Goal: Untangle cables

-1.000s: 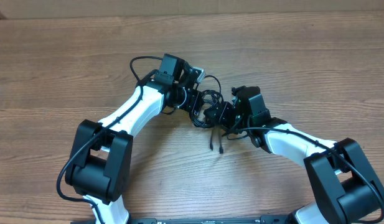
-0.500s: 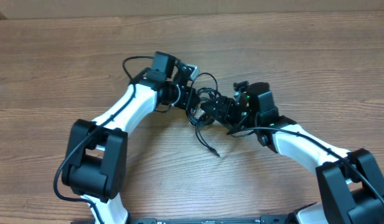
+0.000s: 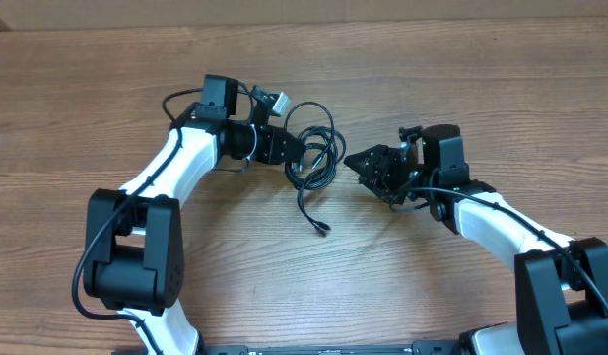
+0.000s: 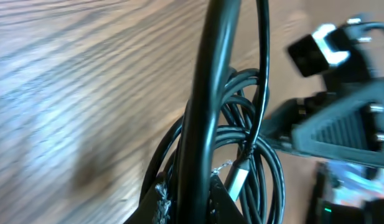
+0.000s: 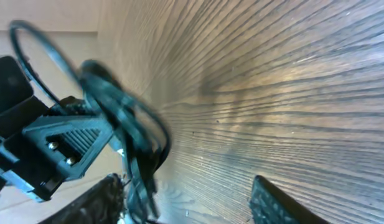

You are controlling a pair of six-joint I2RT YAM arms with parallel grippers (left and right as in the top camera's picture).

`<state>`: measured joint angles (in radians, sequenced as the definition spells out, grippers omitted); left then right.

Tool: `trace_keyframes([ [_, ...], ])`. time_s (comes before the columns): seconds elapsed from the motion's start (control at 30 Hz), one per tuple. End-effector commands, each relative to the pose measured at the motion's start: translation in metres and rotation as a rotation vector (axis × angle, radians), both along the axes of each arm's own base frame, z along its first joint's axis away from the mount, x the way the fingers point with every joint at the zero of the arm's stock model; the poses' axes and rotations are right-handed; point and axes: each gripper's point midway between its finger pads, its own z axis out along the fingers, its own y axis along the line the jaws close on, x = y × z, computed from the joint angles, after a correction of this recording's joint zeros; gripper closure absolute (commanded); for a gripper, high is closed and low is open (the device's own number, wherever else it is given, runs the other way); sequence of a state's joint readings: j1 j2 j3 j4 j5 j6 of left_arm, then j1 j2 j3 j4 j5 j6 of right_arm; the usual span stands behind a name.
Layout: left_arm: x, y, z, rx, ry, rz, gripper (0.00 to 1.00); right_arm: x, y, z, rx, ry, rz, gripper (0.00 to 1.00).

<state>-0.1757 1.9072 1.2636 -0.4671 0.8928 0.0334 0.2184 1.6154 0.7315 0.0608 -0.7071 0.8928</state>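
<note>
The cables (image 3: 314, 148) are thin black cords in loose loops held up above the wood table, with one tail running down to a small plug (image 3: 323, 229). My left gripper (image 3: 292, 150) is shut on the left side of the loops. In the left wrist view a thick-looking cord (image 4: 207, 112) runs up from between the shut fingers (image 4: 159, 204), and a silver plug (image 4: 236, 179) lies beside them. My right gripper (image 3: 367, 164) stands open a short way right of the loops, touching nothing. The right wrist view shows the blurred cables (image 5: 120, 115) ahead of its left finger (image 5: 98, 199).
The wooden table (image 3: 461, 89) stretches all round both arms. The left arm's own black cable (image 3: 180, 99) arcs behind its wrist. The right arm's white link (image 3: 491, 222) lies at the lower right.
My right gripper has opened, let go of the bundle and drawn back to the right. The left gripper has pulled the cables left, and the knot has spread into wider loops.
</note>
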Motion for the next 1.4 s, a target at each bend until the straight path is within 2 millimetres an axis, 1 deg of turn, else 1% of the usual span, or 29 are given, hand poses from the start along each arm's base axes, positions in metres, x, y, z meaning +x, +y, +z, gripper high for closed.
trace_keyframes([
  [0.0,-0.011,-0.011,0.033,-0.142,-0.029,-0.079,0.96,0.003,0.003,0.013,0.016,-0.037,0.016,0.4],
  [0.07,-0.013,-0.013,0.036,-0.165,-0.019,-0.087,0.96,0.003,0.003,0.013,0.016,-0.037,0.016,0.41],
  [0.33,-0.016,-0.012,0.033,-0.156,0.034,-0.062,0.96,0.006,0.003,0.015,0.018,-0.054,0.015,0.42],
  [0.63,-0.018,-0.012,0.032,-0.155,0.053,-0.061,0.96,0.018,-0.008,0.009,-0.048,-0.076,-0.06,0.43],
  [0.73,-0.019,-0.012,0.031,-0.154,0.059,-0.061,0.96,0.018,-0.005,0.011,-0.046,-0.091,-0.054,0.43],
  [1.07,-0.02,-0.012,0.032,-0.161,0.069,-0.059,0.96,0.021,0.0,0.004,-0.123,-0.112,-0.093,0.44],
  [1.17,-0.02,-0.012,0.032,-0.165,0.094,-0.045,0.96,0.026,0.001,0.004,-0.161,-0.145,-0.122,0.45],
  [1.23,-0.02,-0.012,0.032,-0.166,0.097,-0.044,0.96,0.031,0.005,0.008,-0.174,-0.184,-0.137,0.46],
  [1.3,-0.022,-0.015,0.037,-0.195,0.1,-0.06,0.96,0.034,0.01,0.014,-0.172,-0.22,-0.141,0.46],
  [1.37,-0.025,-0.018,0.046,-0.248,0.096,-0.089,0.96,0.034,0.013,0.015,-0.174,-0.232,-0.138,0.46],
])
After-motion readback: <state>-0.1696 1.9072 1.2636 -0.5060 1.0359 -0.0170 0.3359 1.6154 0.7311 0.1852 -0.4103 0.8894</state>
